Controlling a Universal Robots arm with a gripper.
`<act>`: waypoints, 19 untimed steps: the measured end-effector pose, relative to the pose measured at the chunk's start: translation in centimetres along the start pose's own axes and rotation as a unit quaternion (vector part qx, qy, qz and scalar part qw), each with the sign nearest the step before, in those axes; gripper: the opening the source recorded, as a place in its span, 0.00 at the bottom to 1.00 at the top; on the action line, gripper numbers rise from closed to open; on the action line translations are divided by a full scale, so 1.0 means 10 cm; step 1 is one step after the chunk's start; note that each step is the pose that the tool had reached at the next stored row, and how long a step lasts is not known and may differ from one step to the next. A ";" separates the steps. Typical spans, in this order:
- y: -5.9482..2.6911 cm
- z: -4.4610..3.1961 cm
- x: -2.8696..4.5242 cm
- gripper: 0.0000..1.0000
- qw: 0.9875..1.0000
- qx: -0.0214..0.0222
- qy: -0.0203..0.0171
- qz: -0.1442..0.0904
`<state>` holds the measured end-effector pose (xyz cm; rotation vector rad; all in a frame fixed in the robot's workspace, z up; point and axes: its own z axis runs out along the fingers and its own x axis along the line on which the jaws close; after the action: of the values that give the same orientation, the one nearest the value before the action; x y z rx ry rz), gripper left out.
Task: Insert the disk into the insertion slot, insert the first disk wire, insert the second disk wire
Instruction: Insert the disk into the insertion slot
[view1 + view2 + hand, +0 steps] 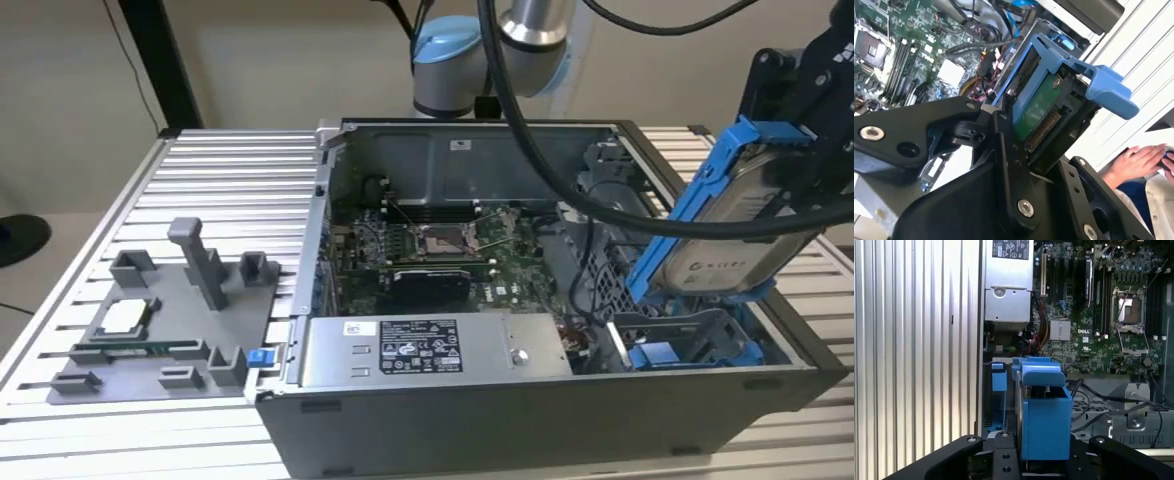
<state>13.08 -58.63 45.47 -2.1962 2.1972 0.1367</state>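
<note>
My gripper is shut on the disk, a silver-grey drive in a bright blue carrier. It hangs tilted above the right end of the open computer case. Just below it is the insertion slot, a grey metal bay with blue rails, and the disk's lower end is apart from it. In the second wrist view the black fingers clamp the disk by its green board side. In the first wrist view the carrier stands over the slot. Black cables lie beside the bay.
The case holds a motherboard and a grey power-supply box along its near wall. A grey parts tray lies on the slatted table at the exterior view's left. A person's hand rests beyond the case.
</note>
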 end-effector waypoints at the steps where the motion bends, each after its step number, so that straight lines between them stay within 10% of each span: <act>1: -0.014 0.017 0.002 0.00 1.000 0.000 0.000 0.000; 19: -0.077 0.220 0.021 0.00 1.000 0.001 0.000 -0.001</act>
<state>13.76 -58.65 43.23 -2.1985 2.1938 0.1350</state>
